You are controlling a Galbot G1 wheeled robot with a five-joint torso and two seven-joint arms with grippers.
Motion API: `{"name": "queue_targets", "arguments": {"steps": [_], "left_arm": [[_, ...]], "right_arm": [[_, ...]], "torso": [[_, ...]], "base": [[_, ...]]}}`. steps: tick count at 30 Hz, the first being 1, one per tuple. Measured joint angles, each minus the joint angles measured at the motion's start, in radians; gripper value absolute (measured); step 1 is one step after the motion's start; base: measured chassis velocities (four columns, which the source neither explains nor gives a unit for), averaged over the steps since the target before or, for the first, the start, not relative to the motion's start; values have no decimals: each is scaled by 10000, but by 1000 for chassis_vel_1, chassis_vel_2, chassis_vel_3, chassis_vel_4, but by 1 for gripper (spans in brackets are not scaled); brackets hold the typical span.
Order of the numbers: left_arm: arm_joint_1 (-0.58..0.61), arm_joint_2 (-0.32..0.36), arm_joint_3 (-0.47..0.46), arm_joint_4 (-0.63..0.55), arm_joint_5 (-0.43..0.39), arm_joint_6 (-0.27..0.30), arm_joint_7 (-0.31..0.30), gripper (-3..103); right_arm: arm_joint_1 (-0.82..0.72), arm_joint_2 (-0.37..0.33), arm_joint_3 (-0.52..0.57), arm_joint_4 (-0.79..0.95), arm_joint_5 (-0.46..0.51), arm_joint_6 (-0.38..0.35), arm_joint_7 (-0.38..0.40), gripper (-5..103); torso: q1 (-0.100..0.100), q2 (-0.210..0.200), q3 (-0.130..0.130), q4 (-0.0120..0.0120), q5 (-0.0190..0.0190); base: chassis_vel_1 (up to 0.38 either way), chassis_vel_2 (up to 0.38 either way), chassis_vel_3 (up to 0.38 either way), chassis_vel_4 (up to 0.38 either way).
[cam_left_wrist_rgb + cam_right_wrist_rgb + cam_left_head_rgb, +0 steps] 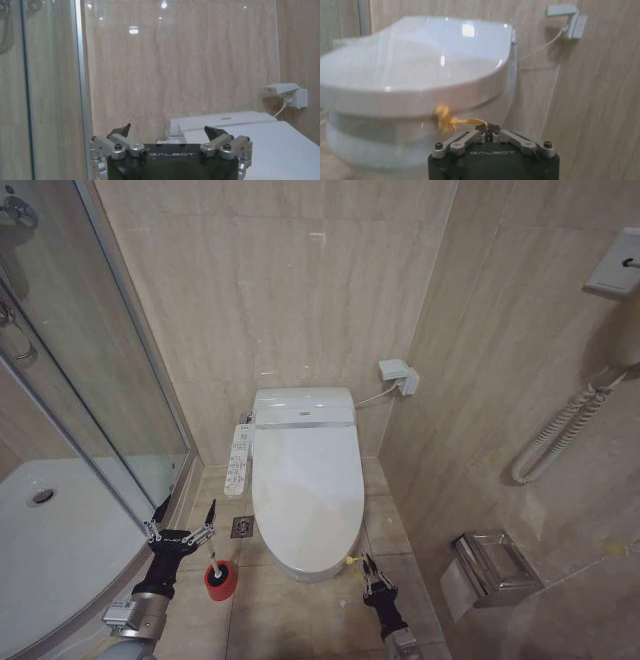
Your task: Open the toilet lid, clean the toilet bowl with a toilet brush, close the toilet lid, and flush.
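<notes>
The white toilet lid (306, 480) lies closed over the toilet bowl (370, 146), so the bowl's inside is hidden. A yellow loop tag (445, 119) hangs at the lid's front edge, and its strand runs straight to my right gripper (490, 128), which is shut on it. In the head view that right gripper (368, 568) sits low at the lid's front right. The toilet brush (213, 558) stands with its thin white handle up in a red cup holder (220, 581) left of the toilet. My left gripper (186, 510) hovers open just above and left of the brush; the same left gripper (167, 131) holds nothing.
The glass shower cabin (100, 380) and its white tray (60, 550) are close on the left. A control panel (237, 460) hangs beside the toilet, with a floor drain (242, 527) below it. On the right wall are a paper holder (490, 570), a coiled cord (560, 430) and a socket (398, 373).
</notes>
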Motion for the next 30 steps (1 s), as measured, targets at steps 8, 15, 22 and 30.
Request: {"name": "queue_targets", "arguments": {"steps": [8, 15, 22, 30], "left_arm": [[1, 0, 0, 0, 0, 0, 0, 100], [-1, 0, 0, 0, 0, 0, 0, 100], [-9, -1, 1, -1, 0, 0, 0, 100], [-2, -1, 1, 0, 0, 0, 2, 100]], "right_arm": [[-827, -677, 428, 2098, 922, 195, -186, 1], [-766, -1469, 936, 5815, 2520, -1255, -155, 1], [1092, -2813, 1200, 8203, 4935, -3441, 447, 1], [4731, -3690, 746, 7346, 7569, -4605, 1115, 1]], "torso": [[0, 0, 0, 0, 2], [0, 0, 0, -2, -2], [2, -1, 1, 6, -4], [4, -3, 3, 5, -3]], "base": [[0, 0, 0, 0], [0, 0, 0, 0], [0, 0, 0, 0], [0, 0, 0, 0]]}}
